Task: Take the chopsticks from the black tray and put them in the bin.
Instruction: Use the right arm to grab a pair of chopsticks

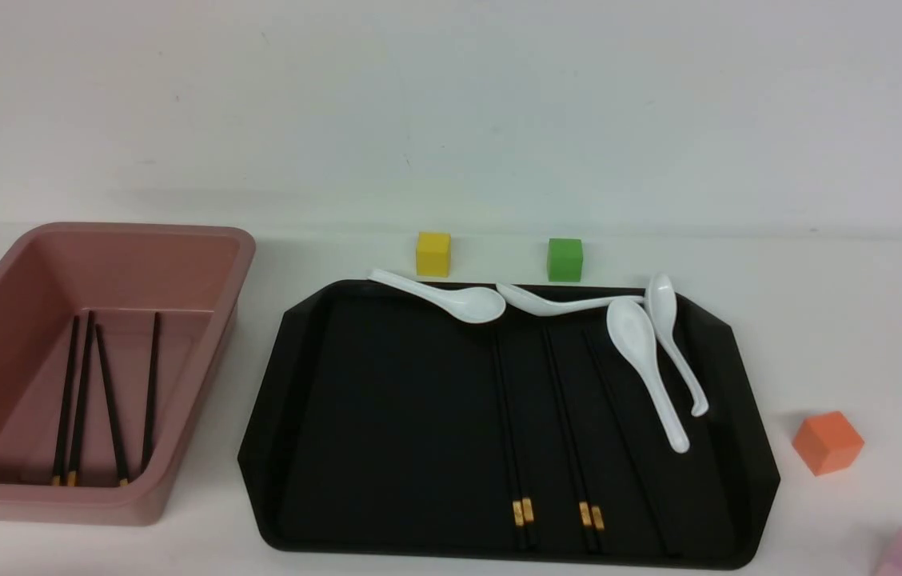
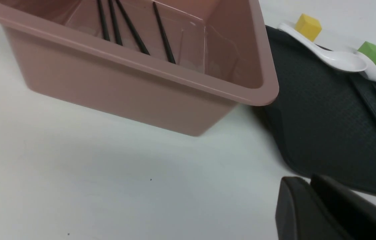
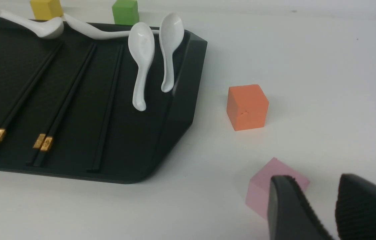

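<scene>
From the robot's side the front camera sits raised between the arms. It looks forward and down over the table (image 1: 859,320) to the white wall (image 1: 451,96), far enough back to take in most of the bin (image 1: 43,502) at left and the whole black tray (image 1: 387,416).

The left wrist camera hangs low and close at the bin's near corner, facing across to the tray's left edge, with the left hand (image 2: 303,181) at the frame's edge.

The right wrist camera sits low to the right of the tray, with the right hand (image 3: 318,186) in its foreground.

All three views catch the yellow cube (image 1: 433,254) and green cube (image 1: 564,259).
</scene>
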`<state>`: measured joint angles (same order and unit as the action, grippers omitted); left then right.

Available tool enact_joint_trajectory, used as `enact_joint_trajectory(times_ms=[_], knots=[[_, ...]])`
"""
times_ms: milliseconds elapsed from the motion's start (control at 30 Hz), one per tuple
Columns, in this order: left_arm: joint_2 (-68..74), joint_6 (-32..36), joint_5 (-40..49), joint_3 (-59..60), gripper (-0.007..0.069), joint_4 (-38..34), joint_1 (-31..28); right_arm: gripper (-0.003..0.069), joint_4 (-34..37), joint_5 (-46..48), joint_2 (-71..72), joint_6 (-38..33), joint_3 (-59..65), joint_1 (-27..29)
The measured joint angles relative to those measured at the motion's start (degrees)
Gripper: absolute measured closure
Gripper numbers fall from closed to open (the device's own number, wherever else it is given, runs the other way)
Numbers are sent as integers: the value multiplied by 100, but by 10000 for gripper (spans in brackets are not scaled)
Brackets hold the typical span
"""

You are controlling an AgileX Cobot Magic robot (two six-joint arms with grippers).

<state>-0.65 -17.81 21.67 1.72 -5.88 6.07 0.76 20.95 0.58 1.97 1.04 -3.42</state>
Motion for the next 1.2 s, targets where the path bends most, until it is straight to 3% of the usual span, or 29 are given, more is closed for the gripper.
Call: enact_joint_trajectory(times_ms=[367,667,800,967,1100,1167,1200], knots=[[0,0,0,0,550,0,0,419,55,-39,0,62,0,0],[0,0,0,0,547,0,0,419,3022,-205,0,1623,31,0],[0,0,0,0,545,0,0,419,3534,-374,0,1708,31,0],[0,0,0,0,545,-1,0,427,3674,-325,-25,1098,-533,0],[0,0,0,0,538,-1,0,526,3639,-148,-768,126,-1917,0],[0,0,0,0,534,-1,0,608,3521,410,-1525,-423,-2685,0],[0,0,0,0,533,-1,0,615,3506,568,-1612,-465,-2760,0]])
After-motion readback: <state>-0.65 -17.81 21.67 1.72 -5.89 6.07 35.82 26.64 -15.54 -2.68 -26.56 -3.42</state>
